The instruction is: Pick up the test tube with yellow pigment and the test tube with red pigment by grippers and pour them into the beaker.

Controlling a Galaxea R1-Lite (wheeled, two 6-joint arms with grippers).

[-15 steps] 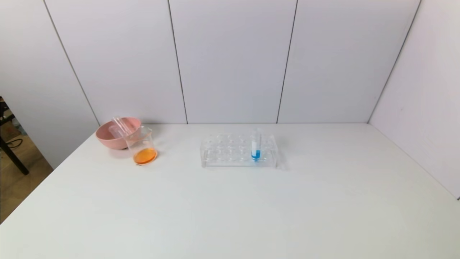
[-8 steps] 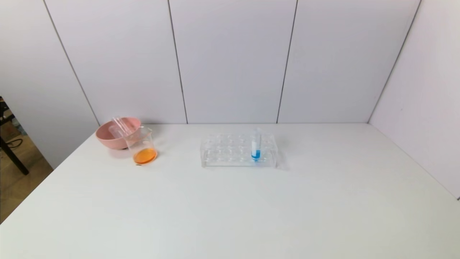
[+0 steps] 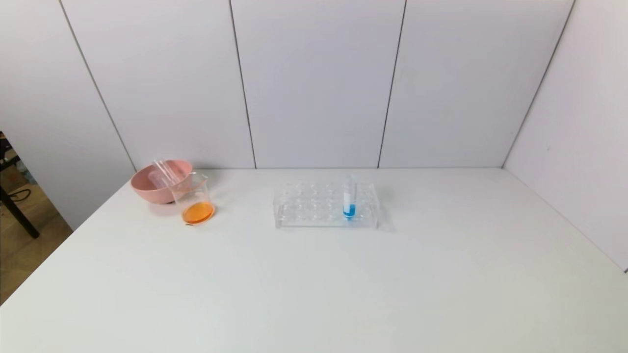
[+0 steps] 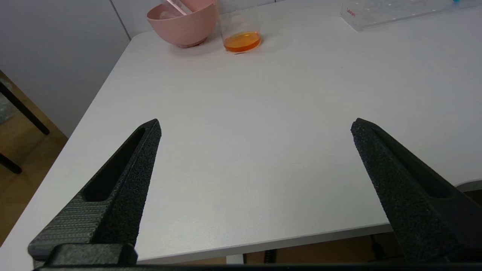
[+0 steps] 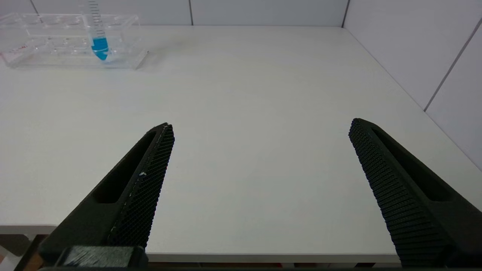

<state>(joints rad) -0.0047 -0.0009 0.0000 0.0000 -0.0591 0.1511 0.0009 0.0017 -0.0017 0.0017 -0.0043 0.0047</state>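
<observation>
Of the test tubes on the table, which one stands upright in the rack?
The tube with blue liquid, upright in the clear rack. The two empty tubes lean in the pink bowl instead.

A white desk [image 3: 343, 294] stands in a corner of pale panelled walls [image 3: 314, 83] (thin dark seams); wooden floor [image 3: 19, 255] shows at the left.
</observation>
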